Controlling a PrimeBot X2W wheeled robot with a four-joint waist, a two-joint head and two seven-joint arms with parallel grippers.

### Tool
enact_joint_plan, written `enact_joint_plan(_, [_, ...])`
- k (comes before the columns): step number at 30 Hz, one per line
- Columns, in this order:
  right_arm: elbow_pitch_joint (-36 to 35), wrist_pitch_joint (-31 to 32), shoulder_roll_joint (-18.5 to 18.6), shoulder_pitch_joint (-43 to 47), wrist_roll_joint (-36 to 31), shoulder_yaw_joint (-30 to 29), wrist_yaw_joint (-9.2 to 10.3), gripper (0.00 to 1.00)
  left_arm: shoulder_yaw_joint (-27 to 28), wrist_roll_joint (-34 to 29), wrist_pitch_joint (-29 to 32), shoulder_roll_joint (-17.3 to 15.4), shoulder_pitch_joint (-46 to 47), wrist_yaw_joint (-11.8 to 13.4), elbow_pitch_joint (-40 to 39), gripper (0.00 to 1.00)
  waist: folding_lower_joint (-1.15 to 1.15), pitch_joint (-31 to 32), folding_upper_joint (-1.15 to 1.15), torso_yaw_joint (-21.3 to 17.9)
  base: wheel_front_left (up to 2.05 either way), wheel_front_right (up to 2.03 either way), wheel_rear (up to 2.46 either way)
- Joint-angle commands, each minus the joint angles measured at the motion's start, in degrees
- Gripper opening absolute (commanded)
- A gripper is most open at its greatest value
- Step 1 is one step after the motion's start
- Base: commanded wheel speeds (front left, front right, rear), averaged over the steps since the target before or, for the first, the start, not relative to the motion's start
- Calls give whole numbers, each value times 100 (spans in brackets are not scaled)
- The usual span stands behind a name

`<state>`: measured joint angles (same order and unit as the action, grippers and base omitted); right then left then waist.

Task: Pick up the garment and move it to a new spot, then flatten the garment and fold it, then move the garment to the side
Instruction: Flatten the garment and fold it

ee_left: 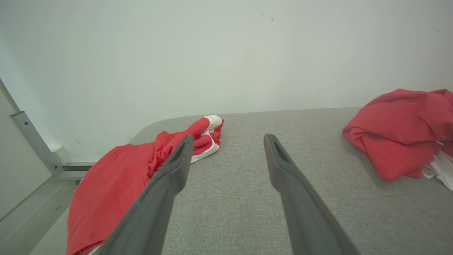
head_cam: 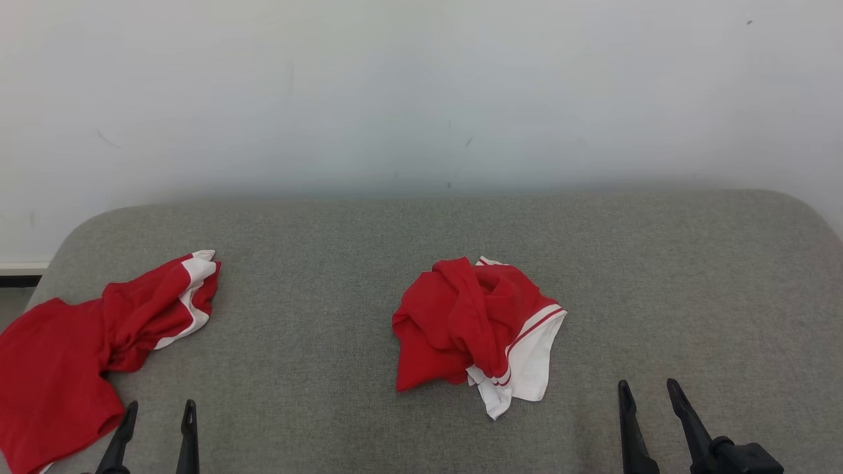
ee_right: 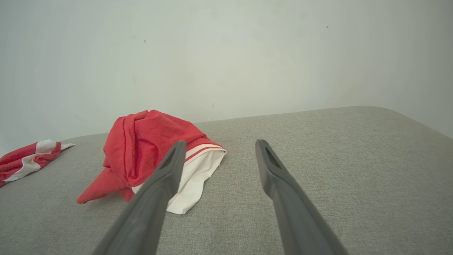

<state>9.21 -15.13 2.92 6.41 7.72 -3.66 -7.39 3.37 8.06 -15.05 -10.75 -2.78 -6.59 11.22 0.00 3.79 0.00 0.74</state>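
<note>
The garment [head_cam: 471, 322] lies bunched in a heap at the middle of the grey fabric-covered table [head_cam: 672, 276]. Its red cloth is twisted over a white panel edged with thin red stripes; crumpled as it is, it may be a shirt. A second red-and-white garment [head_cam: 79, 342] sprawls at the table's left edge. The left claw [head_cam: 162, 405] and right claw [head_cam: 647, 385] hover released and empty, apart from both.

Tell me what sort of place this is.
Likely an indoor lab or test bay: a grey fabric-covered surface against a bare white wall, a crumpled red-and-white garment at its middle and a second red garment at its left end.
</note>
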Motion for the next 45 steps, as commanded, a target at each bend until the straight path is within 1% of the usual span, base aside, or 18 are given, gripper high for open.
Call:
enact_joint_plan(1, [4,-3,-8,25,27,10,-20,100,23,-59,-19,17,-23,-26,10,100,0,-1,0,0,0,0,0])
enact_joint_plan(16, [119,-2,-9,-146,-106,-11,-20,100,65,-75,-19,98,22,-63,43,100,0,-13,0,80,0,0,0])
enact_joint_plan(22, [440,-2,-9,-627,-483,35,-20,100,48,-57,-19,136,62,-79,42,100,0,-80,0,144,0,0,0])
enact_joint_plan(25, [765,-3,-9,-1022,-727,-12,-20,100,32,-44,-19,146,95,-87,43,100,0,-136,0,193,0,0,0])
enact_joint_plan(30, [1550,19,42,-1773,-1046,-130,-20,100,-39,4,-19,131,188,-98,56,100,0,-255,0,324,0,0,0])
enact_joint_plan(38, [3062,5,372,-2902,-1124,-395,-20,100,-171,68,-19,68,400,-82,69,100,0,-500,0,578,0,0,0])
enact_joint_plan(44, [4114,-3,470,-3626,-1177,-493,-20,100,-304,186,-19,-3,611,-83,52,100,0,-821,0,734,0,0,0])
enact_joint_plan(45, [4114,-3,470,-3626,-1177,-493,-20,100,-304,186,-19,-3,611,-83,52,100,0,-821,0,734,0,0,0])
